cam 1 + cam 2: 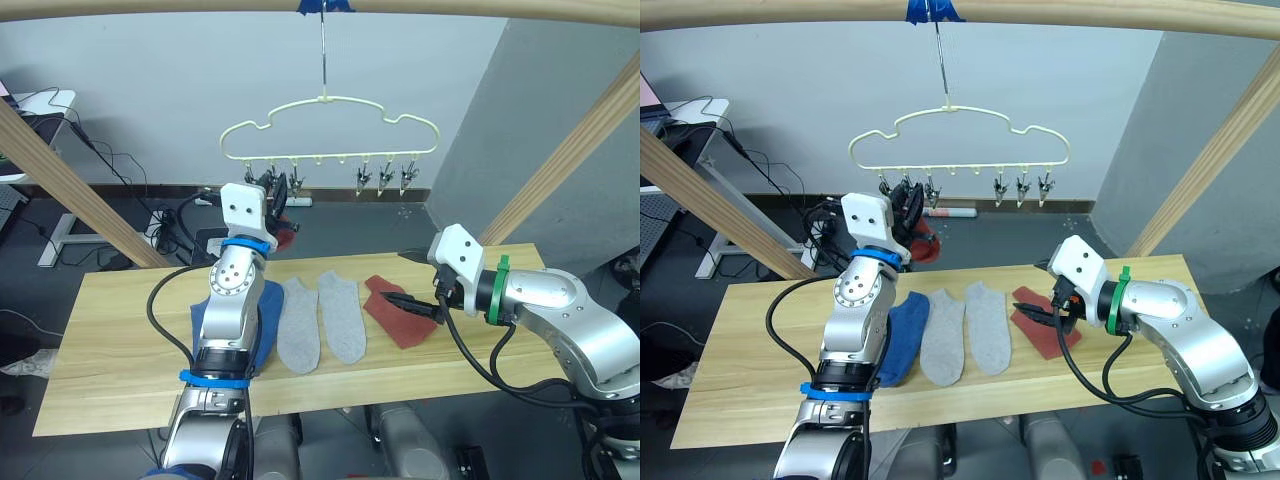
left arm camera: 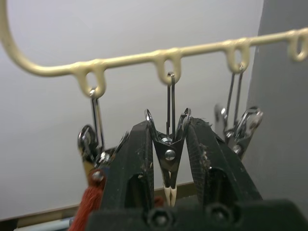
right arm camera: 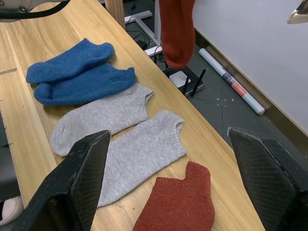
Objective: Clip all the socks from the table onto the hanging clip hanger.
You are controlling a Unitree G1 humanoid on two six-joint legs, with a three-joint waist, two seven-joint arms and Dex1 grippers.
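the clip hanger (image 1: 330, 130) hangs at upper centre of the head view. the left pincer (image 2: 168, 159) is raised to its left clips, fingers (image 2: 132, 163) pinching one metal clip (image 2: 167, 159). a red sock (image 3: 177, 29) dangles beside it. at mid frame on the table (image 1: 120, 320) lie two blue socks (image 3: 77, 72), two grey socks (image 1: 320, 320) and another red sock (image 3: 178, 204) in a row. the right pincer (image 3: 168, 183) is spread wide well above that red sock.
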